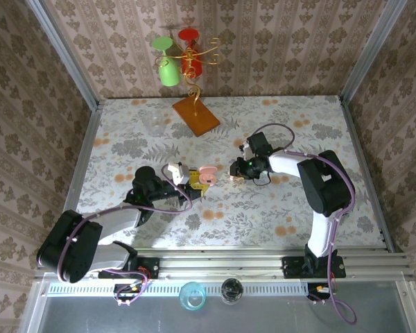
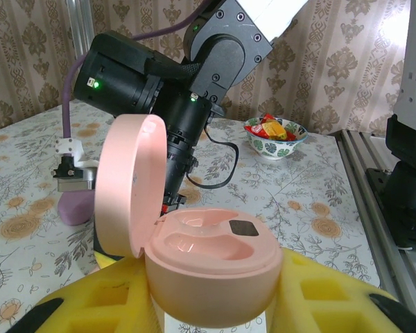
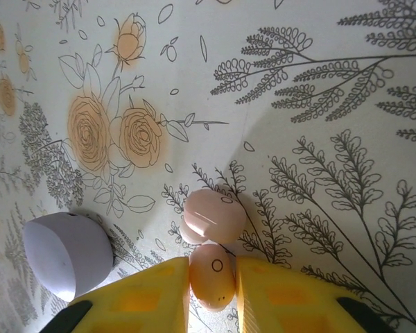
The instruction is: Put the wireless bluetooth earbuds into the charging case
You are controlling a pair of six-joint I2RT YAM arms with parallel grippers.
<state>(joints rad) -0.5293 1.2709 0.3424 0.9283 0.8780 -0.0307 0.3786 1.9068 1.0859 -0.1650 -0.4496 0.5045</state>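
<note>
Earbuds are at the right arm's end of the scene. One pink earbud (image 3: 212,267) sits between the yellow fingers (image 3: 139,305) of the right gripper (image 3: 212,281), but those jaws are still part open and not yet clenched on the bud. Whether it touches the cloth of the floral table (image 3: 333,104) I cannot tell. A second pink earbud (image 3: 213,215) lies on the table just beyond the fingertips (the two buds overlap from the wrist camera, so I cannot tell if they touch). A lilac case (image 3: 66,253), pebble-shaped, rests on the table off to one side, apart from both buds.

The left gripper (image 1: 191,178) is grasping the pink charging case (image 2: 215,267), its yellow fingers closed on the lower half from either side. The case is upright, and its lid (image 2: 128,187) is hinged open and stands nearly vertical. The moulded wells of the base face up.

From above, the case is held near the middle of the table. The right gripper is just beside it and apart from it. In the left wrist view, a patterned bowl of wrapped sweets (image 2: 274,137) stands on the table well behind the case. At the far edge of the table stands a mug tree (image 1: 191,76) hung with a green cup and a red one.
</note>
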